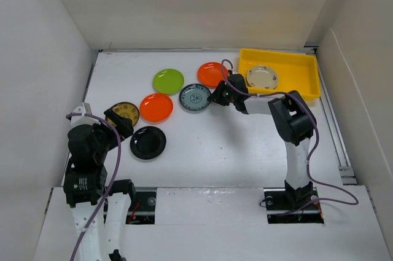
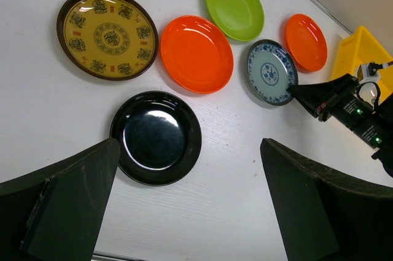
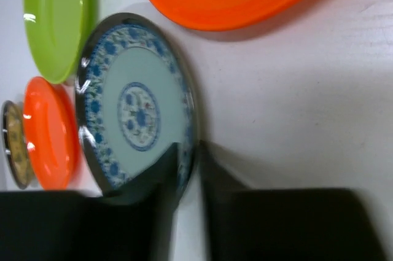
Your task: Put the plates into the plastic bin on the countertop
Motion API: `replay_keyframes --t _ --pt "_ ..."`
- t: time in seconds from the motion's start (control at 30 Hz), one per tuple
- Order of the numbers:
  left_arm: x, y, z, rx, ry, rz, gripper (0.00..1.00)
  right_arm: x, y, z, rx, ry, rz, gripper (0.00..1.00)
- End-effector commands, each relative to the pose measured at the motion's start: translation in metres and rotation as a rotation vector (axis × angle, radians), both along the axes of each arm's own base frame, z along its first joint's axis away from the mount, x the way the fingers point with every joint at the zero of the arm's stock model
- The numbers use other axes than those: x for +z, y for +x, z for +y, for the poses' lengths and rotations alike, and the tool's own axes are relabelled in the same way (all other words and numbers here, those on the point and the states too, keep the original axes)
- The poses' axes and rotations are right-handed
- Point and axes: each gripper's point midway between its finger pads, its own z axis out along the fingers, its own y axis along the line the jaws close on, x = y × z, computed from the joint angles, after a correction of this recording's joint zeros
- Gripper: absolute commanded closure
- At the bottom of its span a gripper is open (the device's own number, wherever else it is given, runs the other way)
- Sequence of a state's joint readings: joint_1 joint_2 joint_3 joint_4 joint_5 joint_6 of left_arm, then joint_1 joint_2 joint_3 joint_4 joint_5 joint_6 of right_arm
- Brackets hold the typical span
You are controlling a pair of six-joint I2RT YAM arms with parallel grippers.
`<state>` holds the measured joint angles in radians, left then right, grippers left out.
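Right gripper (image 3: 189, 153) clenched on the near-right rim of the blue-patterned round plate (image 3: 136, 110): one finger over the inner edge, the other just outside it, with the rim pinched between. The plate lies on the flat white countertop (image 1: 233, 150); whether it is raised at all cannot be told. It is outside the shallow bright yellow plastic bin (image 1: 296, 78), which stands at the far right of the countertop.

One cream round plate (image 1: 262, 77) lies flat inside the bin, toward its left end.

The other plates are loose on the countertop:
- A far orange round plate (image 1: 212, 74) lies just behind the blue one, close to the bin's left wall.
- A lime green round plate (image 1: 167, 81) is to the far left of it.
- A near orange round plate (image 2: 196, 54) lies just left of the blue one.
- A brown-and-gold patterned round plate (image 2: 107, 34) is at far left.
- A glossy black round plate (image 2: 156, 137) is nearest the arm bases.

Left gripper (image 2: 189, 175) released, jaws spread wide and holding nothing. It hangs above the countertop with the black plate below, between its fingers, and touches no plate.
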<state>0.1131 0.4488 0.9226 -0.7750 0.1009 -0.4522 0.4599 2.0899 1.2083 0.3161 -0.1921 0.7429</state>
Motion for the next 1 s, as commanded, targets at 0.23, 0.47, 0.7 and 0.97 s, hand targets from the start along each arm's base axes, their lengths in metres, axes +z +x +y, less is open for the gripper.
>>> replay_keyframes --t 0.23,0.47,0.7,0.97 --pt "0.001 0.008 0.001 -0.003 0.006 -0.005 0.0 0.067 0.0 -0.015 -0.022 0.031 -0.059 1.0" --pt "0.001 0.008 0.001 -0.003 0.006 -0.005 0.0 0.144 0.034 -0.16 -0.291 -0.046 -0.165 1.0" --pt "0.001 0.008 0.001 -0.003 0.006 -0.005 0.0 0.133 0.063 -0.277 -0.522 -0.077 -0.115 1.0" --pt "0.001 0.008 0.001 -0.003 0.006 -0.005 0.0 0.108 0.079 -0.324 -0.594 -0.076 -0.066 1.0"
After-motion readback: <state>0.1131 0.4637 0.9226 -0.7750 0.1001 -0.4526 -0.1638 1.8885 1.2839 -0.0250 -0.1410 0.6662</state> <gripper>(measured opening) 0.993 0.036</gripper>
